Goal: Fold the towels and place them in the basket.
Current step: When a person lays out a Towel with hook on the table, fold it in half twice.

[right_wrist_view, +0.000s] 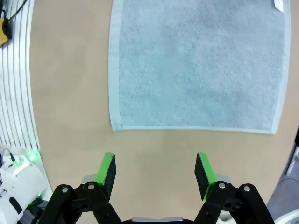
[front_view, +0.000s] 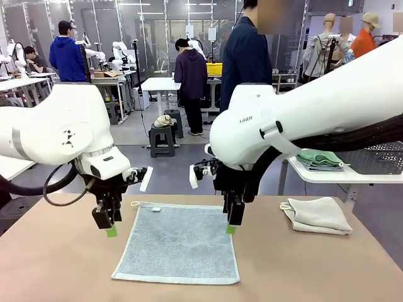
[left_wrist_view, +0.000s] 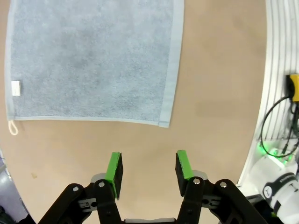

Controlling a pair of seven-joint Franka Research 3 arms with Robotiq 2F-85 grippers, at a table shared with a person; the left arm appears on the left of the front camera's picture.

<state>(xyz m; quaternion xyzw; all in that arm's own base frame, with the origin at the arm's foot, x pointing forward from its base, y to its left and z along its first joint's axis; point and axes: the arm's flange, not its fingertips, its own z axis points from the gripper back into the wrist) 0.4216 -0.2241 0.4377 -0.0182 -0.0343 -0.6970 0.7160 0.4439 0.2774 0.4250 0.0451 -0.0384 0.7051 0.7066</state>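
Note:
A pale blue towel point(front_view: 176, 242) lies spread flat on the brown table, its loop at the far left corner. My left gripper point(front_view: 111, 230) hangs open just off its left edge, with nothing between the green pads. My right gripper point(front_view: 232, 228) hangs open at its right edge, also holding nothing. In the left wrist view the towel point(left_wrist_view: 93, 60) lies ahead of the open gripper point(left_wrist_view: 148, 170). In the right wrist view the towel point(right_wrist_view: 198, 65) lies ahead of the wider-open gripper point(right_wrist_view: 155, 172). A folded cream towel point(front_view: 318, 214) rests at the right. The lattice basket point(front_view: 378, 157) is in sight below my right arm in the front view.
A white side table point(front_view: 327, 176) at the right carries a stack of folded green-grey towels point(front_view: 320, 159). A person in dark clothes point(front_view: 245, 56) stands at the far side. Bare tabletop lies on both sides of the spread towel.

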